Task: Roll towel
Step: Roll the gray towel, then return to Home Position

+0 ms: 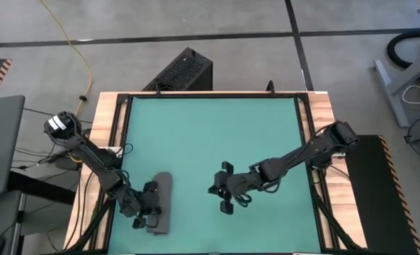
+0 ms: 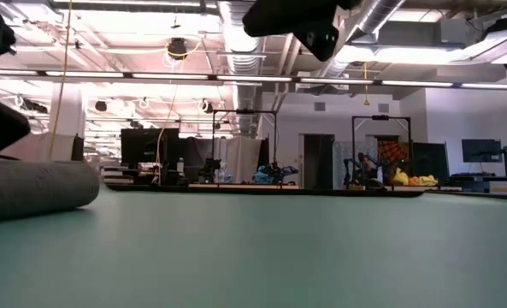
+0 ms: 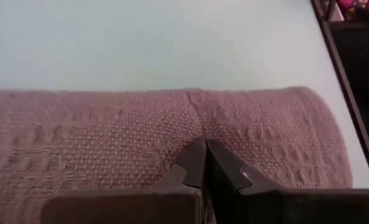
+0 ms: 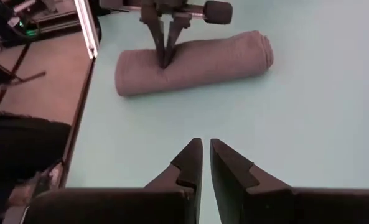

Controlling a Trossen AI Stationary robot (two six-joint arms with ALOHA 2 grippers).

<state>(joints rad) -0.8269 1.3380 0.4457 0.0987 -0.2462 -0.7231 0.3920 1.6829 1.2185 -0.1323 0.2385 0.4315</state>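
The dark grey towel (image 1: 160,202) lies rolled into a cylinder on the green mat, near the table's left front corner, its length running near to far. It also shows in the low view as the roll (image 2: 31,190) and in the right wrist view (image 4: 196,62). My left gripper (image 1: 147,207) is shut and meets the roll from its left side. My right gripper (image 1: 224,193) hangs above the middle of the mat, well right of the roll. Its fingers (image 4: 204,163) are all but together, with only a narrow slit and nothing between them. My left gripper touches the roll's upper side (image 3: 200,127) with its shut fingertips, nearer the roll's near end than its middle. The fingers (image 4: 165,50) slant down from the table's left and stand across the roll. The cloth is dented and creased at the tips; the roll rests on the mat.
Black rails (image 1: 305,142) and wooden borders frame the mat (image 1: 217,134). A black perforated box (image 1: 181,71) stands on the floor past the far edge, and a grey table stands to the left. Bare mat lies between the roll and my right gripper.
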